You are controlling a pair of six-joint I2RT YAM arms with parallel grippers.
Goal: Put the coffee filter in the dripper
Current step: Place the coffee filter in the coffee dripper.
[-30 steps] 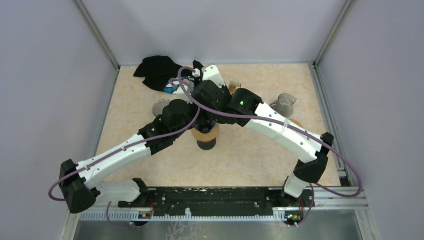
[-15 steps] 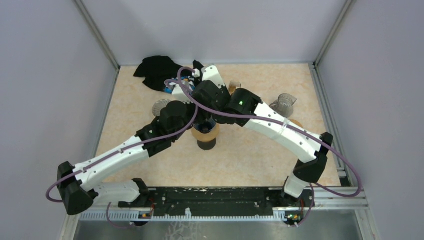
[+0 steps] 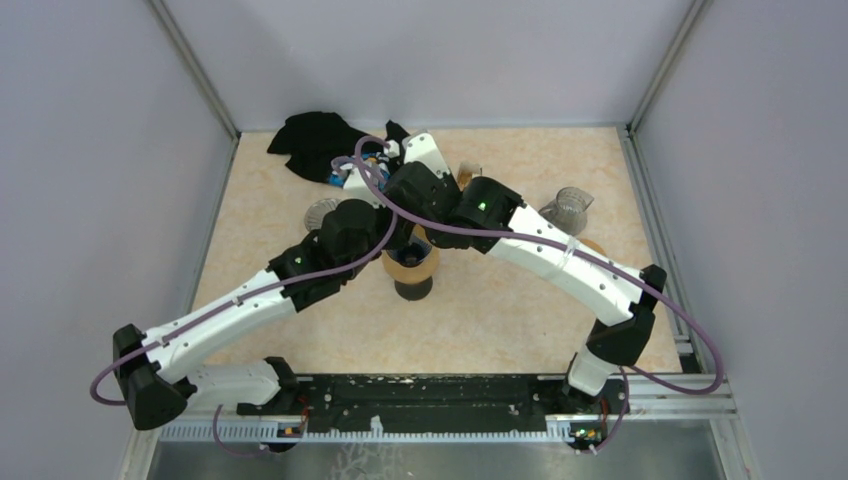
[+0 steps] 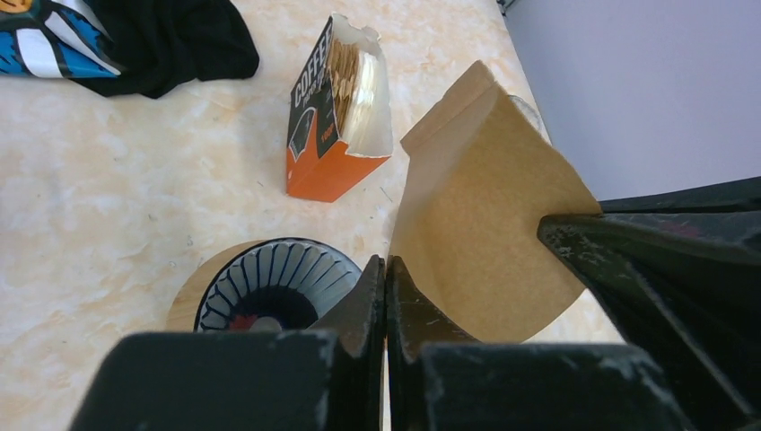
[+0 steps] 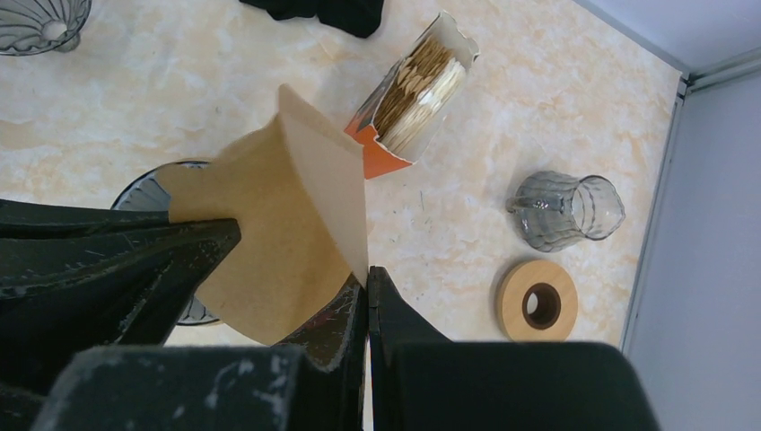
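With the left gripper (image 4: 386, 280) and the right gripper (image 5: 368, 289) each clenched on an edge of the filter (image 4: 485, 224), I am holding it over the dripper (image 4: 269, 287); I am planning to part its layers gently, without tearing, then lower it point down.

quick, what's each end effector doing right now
Left end effector: closed on the brown paper coffee filter.
Right end effector: closed on the same filter.
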